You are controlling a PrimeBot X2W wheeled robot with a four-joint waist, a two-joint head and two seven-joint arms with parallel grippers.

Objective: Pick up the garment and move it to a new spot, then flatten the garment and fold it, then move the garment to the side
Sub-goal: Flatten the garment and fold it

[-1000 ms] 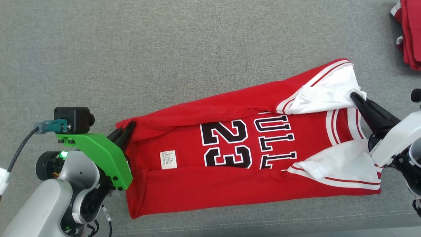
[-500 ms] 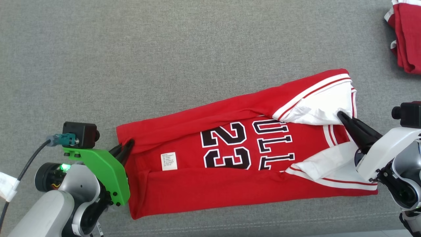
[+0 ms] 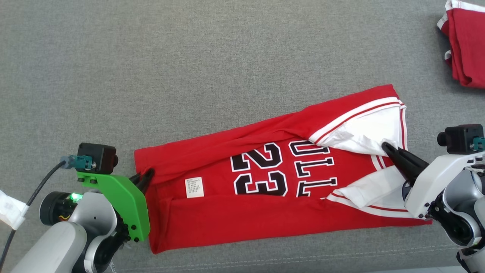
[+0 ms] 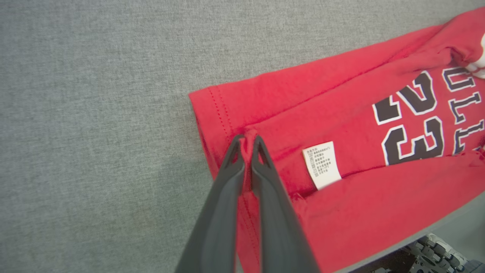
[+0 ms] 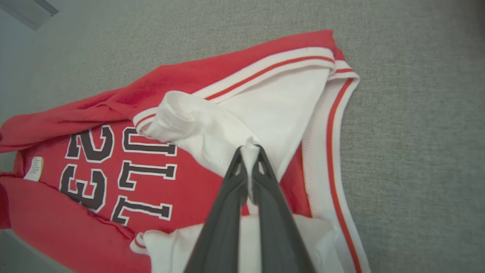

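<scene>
Left gripper (image 4: 246, 139): pinched garment (image 3: 235, 216) at red hem. Right gripper (image 5: 250, 147): nipped white sleeve (image 3: 360, 127) fabric. Lost start of lettering (image 3: 312, 167) under sleeve; found red pile (image 3: 468, 41) cropped at edge.

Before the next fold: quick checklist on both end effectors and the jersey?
1. Left end effector shut on the hem of the red cotton jersey with black number print: ok.
2. Right end effector shut on the jersey's white sleeve: ok.
3. Both long sides folded inward: ok.
4. Cloth lying flat: not ok; upper fold creased, sleeve bunched.
5. Layers caught in each grip: cannot tell.
6. Second red garment apart from the jersey: ok.
</scene>
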